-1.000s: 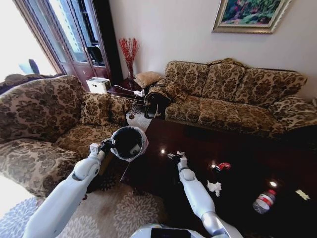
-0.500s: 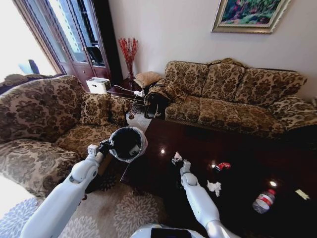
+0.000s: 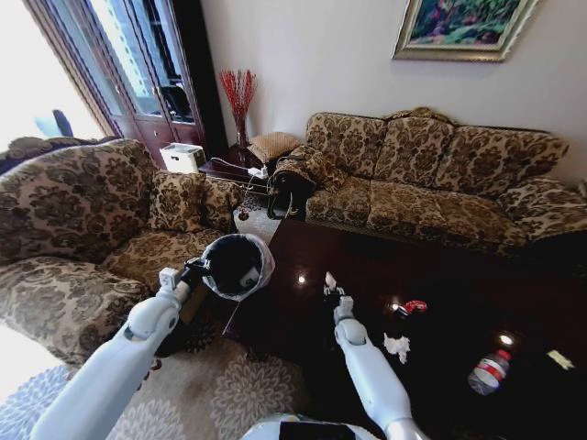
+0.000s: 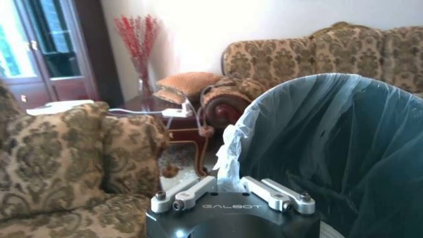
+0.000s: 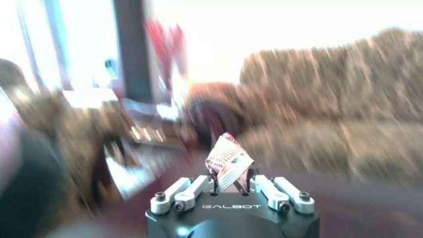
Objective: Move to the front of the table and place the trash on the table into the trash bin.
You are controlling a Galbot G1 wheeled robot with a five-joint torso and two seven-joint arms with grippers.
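My left gripper [image 3: 194, 269] is shut on the rim of the trash bin [image 3: 237, 264], a dark round bin lined with a whitish bag, held in the air beside the table's left end. Its bag [image 4: 330, 148] looms close in the left wrist view, pinched by the left gripper [image 4: 228, 186]. My right gripper [image 3: 332, 291] is shut on a small white and red wrapper [image 5: 228, 159], lifted above the dark glossy table [image 3: 303, 312]. On the table lie a crushed red can [image 3: 415, 306], a paper wad [image 3: 397, 346] and a clear bottle with a red cap [image 3: 488, 370].
Patterned sofas stand at the left [image 3: 73, 229] and behind the table [image 3: 431, 174]. A side table with a vase of red twigs [image 3: 239, 96] is in the far corner. A small scrap [image 3: 559, 359] lies at the table's right end. A floral rug [image 3: 211, 394] covers the floor.
My right gripper has risen off the table with the wrapper and turned it upward. The left arm held the bin almost still.
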